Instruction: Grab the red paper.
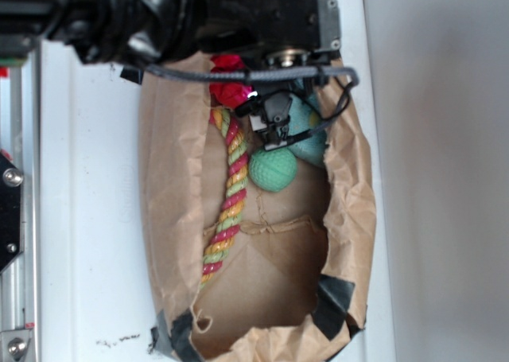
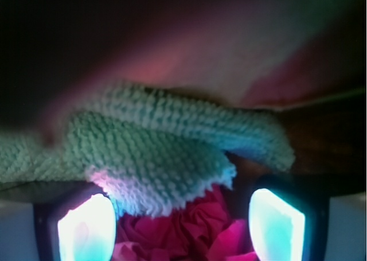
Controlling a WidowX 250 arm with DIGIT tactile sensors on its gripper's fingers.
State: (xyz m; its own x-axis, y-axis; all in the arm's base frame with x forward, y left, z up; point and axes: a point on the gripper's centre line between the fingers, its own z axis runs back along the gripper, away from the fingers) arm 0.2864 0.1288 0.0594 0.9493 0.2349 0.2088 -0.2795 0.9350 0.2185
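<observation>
The gripper point(image 2: 180, 226) hung low inside the brown paper bag point(image 1: 350, 211), and in the wrist view its jaws stood spread, one bright pad point(image 2: 86, 229) on each side of the red paper point(image 2: 183, 235), which filled the gap between them without either pad clearly pressing on it. In the exterior view the red paper point(image 1: 228, 82) sat at the top end of the bag, partly hidden under the black arm point(image 1: 207, 12), touching the upper end of the twisted rope point(image 1: 227, 195) and near the green ball point(image 1: 273, 169). A pale green knitted cloth point(image 2: 155, 152) draped over the far edge of the paper in the wrist view, so the step in hand looked like the closing pinch. To do it well, the jaws should probably settle a little further and close gently on the ruffled folds alone, keeping the pads clear of the cloth edge, since thin paper would crush easily and the cloth could be caught up with it. A straight lift afterwards would seem wise, given the rope lying alongside and the bag walls close by. The bag lay open on a white desk point(image 1: 95, 219), its bottom corners patched with black tape point(image 1: 332, 306), with a metal rail point(image 1: 16, 219) along one side and a plain pale wall or panel on the other.
</observation>
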